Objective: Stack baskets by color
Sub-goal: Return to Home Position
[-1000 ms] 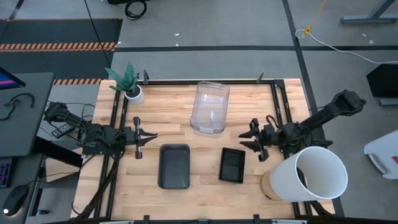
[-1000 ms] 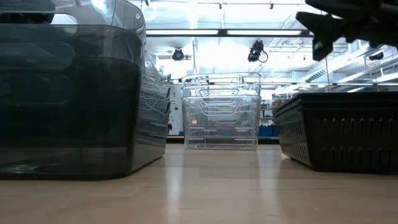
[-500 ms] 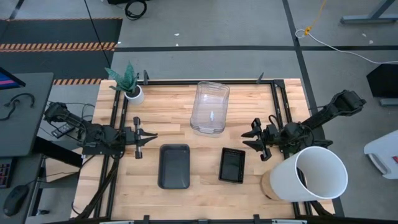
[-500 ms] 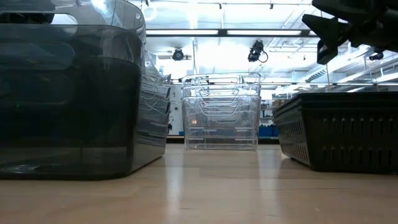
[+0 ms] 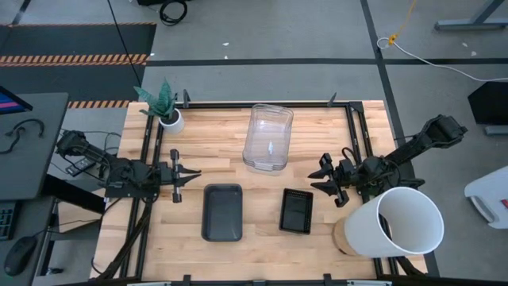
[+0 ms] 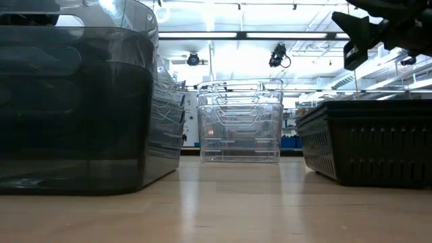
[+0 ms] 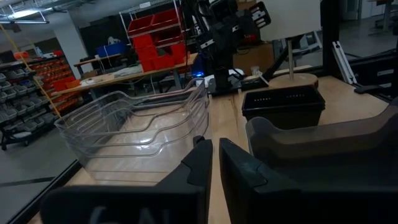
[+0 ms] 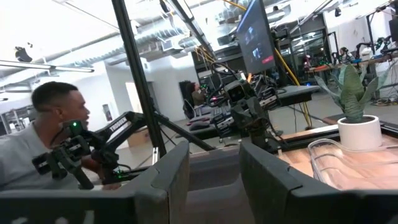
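A nested stack of clear baskets [image 5: 267, 137] stands on its base at the table's far middle, also in the low view as clear baskets [image 6: 239, 121]. A smoky dark-grey basket [image 5: 222, 211] and a black mesh basket [image 5: 296, 210] rest on their bases near the front edge. My left gripper [image 5: 190, 175] hovers level at the table's left, shut on nothing, pointing toward the baskets [image 7: 215, 149]. My right gripper [image 5: 324, 179] hovers open at the right, just beyond the mesh basket, with nothing between its fingers [image 8: 214, 155].
A large white table lamp stands upright at the near right corner, close under the right arm. A small white plant pot [image 5: 170, 120] stands at the far left corner. A black frame rail [image 5: 262, 104] borders the table. People show beyond the table in the right wrist view.
My right gripper has tipped its fingers up a little and stayed open, above the table's right part. The baskets have not moved.
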Controlling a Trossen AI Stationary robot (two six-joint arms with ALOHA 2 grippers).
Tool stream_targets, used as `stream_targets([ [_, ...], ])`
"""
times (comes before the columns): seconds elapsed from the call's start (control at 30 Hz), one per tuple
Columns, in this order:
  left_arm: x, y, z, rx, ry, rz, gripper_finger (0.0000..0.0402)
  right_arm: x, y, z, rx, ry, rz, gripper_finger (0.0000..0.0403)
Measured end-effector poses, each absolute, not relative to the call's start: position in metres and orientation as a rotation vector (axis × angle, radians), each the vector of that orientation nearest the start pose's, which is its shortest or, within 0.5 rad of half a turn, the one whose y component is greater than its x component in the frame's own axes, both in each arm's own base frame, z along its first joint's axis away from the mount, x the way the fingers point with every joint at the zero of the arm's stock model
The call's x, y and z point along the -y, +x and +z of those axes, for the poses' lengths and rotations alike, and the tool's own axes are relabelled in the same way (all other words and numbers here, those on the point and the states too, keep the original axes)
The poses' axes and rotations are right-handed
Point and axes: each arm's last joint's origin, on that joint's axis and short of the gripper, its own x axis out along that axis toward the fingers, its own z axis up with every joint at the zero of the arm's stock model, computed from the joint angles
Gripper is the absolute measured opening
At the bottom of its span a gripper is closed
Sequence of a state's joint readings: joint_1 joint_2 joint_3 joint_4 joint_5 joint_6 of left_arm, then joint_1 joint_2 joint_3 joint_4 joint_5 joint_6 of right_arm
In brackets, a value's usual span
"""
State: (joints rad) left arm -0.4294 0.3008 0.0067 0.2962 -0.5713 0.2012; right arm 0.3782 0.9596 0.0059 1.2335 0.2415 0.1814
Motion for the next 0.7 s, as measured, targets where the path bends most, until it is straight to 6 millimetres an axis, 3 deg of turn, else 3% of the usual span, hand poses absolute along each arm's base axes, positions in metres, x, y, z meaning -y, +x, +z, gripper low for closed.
stream_targets([
  [0.7,0.0323,0.1082,0.1683,-0.012,0.2,0.142,0.0036,-0.0495,0.1432,0.181,0.254,0.265,0.16,0.0145],
])
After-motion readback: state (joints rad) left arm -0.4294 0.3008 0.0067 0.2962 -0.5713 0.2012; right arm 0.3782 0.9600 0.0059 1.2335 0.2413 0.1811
